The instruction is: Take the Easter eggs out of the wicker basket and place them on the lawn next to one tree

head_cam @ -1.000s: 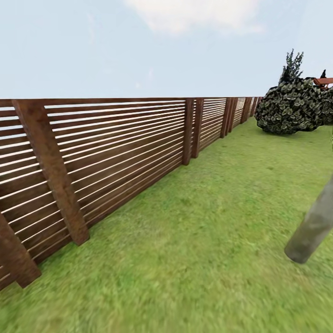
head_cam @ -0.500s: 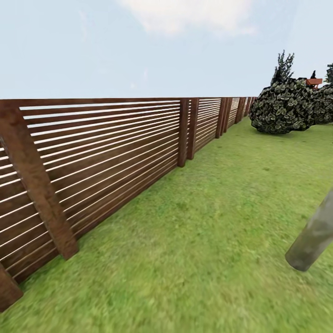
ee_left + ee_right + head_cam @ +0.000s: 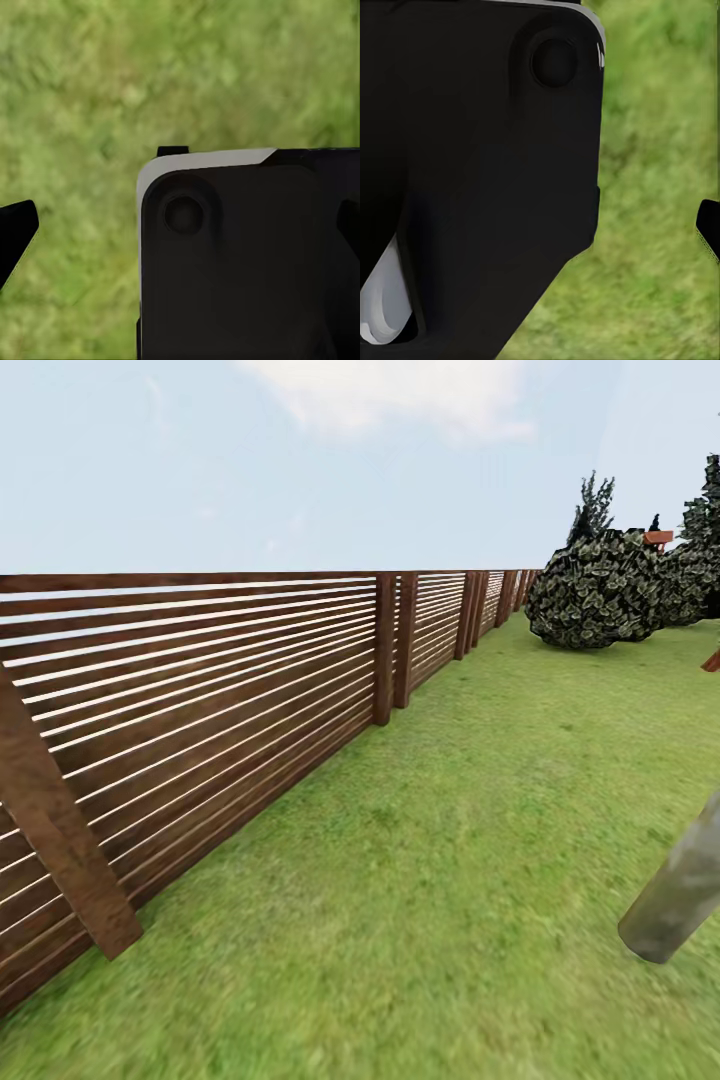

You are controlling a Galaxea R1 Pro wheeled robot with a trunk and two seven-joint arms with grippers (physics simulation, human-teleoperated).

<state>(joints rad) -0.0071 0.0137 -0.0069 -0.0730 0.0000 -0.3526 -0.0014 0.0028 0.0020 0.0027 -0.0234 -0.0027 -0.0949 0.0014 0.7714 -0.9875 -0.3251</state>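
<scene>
A brown horizontal-slat wooden fence (image 3: 200,700) is seen at left, mottled green lawn (image 3: 450,840) alongside, a pale grey trunk (image 3: 680,895) at lower right; claw states cannot be told.

One brown slatted fence (image 3: 230,690) along the left of the frame, with at least six upright posts countable before blurring far off. One pale grey tree trunk (image 3: 680,890) at lower right. Two rounded dark speckled bushes (image 3: 592,590) at upper right. One stretch of green lawn (image 3: 450,860). One white cloud (image 3: 390,395) at top.
</scene>
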